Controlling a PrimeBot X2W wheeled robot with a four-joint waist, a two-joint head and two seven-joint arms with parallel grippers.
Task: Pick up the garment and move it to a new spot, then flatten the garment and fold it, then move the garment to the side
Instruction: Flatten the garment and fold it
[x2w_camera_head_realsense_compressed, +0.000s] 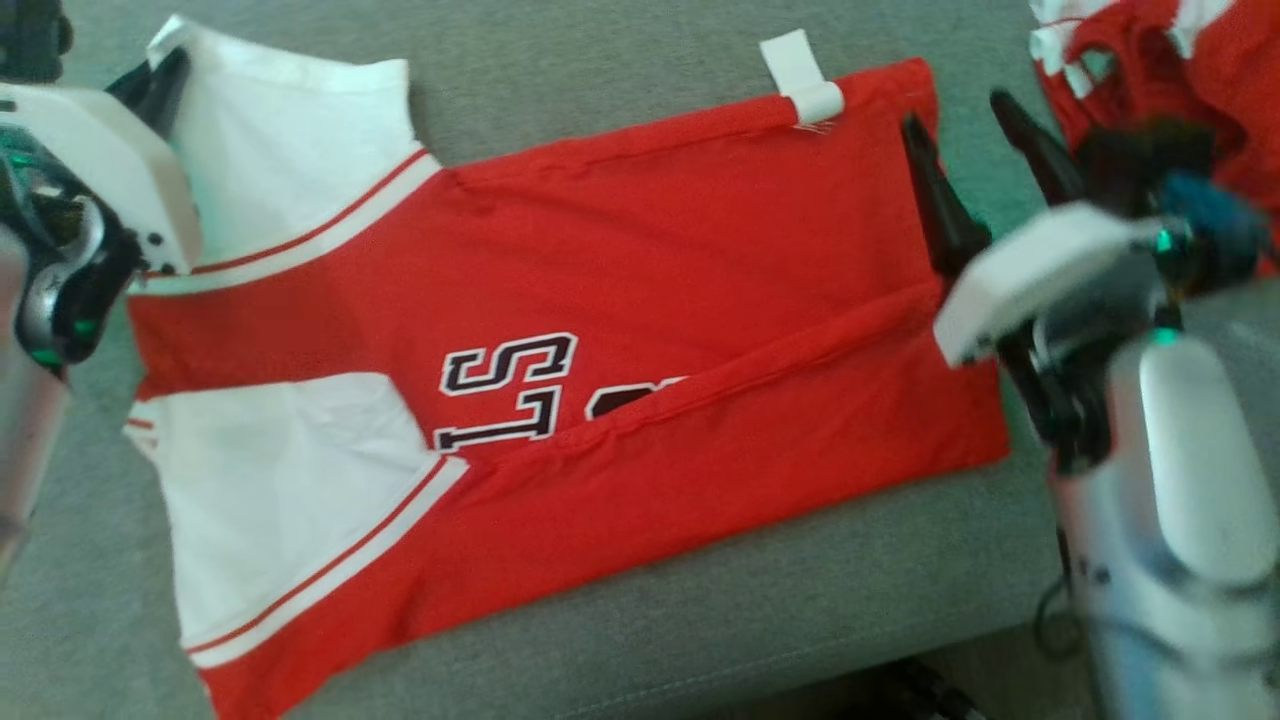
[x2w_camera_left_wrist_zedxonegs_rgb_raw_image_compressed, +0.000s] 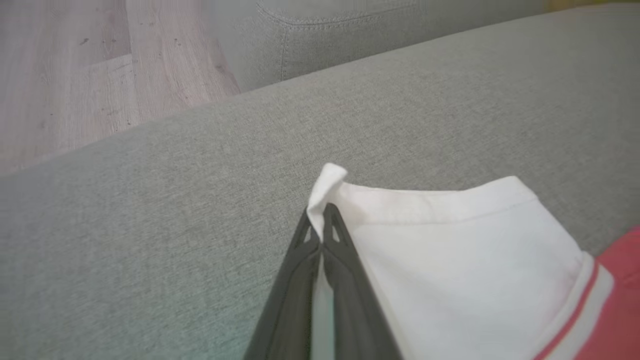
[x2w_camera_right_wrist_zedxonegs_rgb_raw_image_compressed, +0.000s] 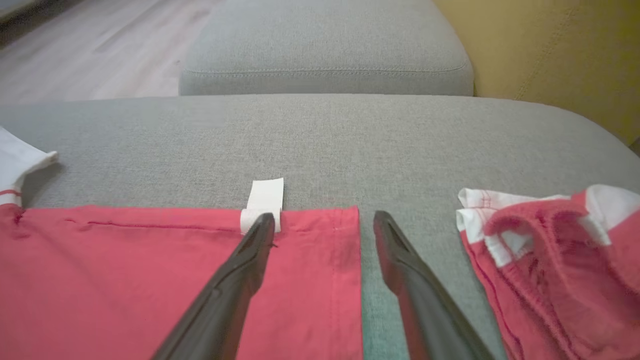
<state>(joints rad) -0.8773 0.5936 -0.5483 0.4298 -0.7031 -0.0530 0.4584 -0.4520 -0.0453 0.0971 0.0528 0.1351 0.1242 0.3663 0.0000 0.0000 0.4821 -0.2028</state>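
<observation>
The garment (x2w_camera_head_realsense_compressed: 640, 250) is a red jersey with white sleeves and black lettering, spread flat on the grey sofa seat (x2w_camera_head_realsense_compressed: 800, 600), its lower edge folded over. My left gripper (x2w_camera_head_realsense_compressed: 172, 65) is at the far left sleeve. In the left wrist view the left gripper (x2w_camera_left_wrist_zedxonegs_rgb_raw_image_compressed: 320, 212) is shut on the corner of that white sleeve (x2w_camera_left_wrist_zedxonegs_rgb_raw_image_compressed: 465, 260), and the cloth curls up above the tips. My right gripper (x2w_camera_head_realsense_compressed: 955, 112) hovers open over the garment's far right corner. In the right wrist view the right gripper (x2w_camera_right_wrist_zedxonegs_rgb_raw_image_compressed: 324, 217) straddles the red hem edge (x2w_camera_right_wrist_zedxonegs_rgb_raw_image_compressed: 125, 280) beside a white tag (x2w_camera_right_wrist_zedxonegs_rgb_raw_image_compressed: 265, 200).
A second red and white garment (x2w_camera_head_realsense_compressed: 1150, 50) lies crumpled at the far right, also seen as a heap (x2w_camera_right_wrist_zedxonegs_rgb_raw_image_compressed: 550, 260) close to my right fingers. Wooden floor (x2w_camera_left_wrist_zedxonegs_rgb_raw_image_compressed: 75, 75) lies beyond the sofa's left edge. A yellow panel (x2w_camera_right_wrist_zedxonegs_rgb_raw_image_compressed: 550, 50) stands at the back right.
</observation>
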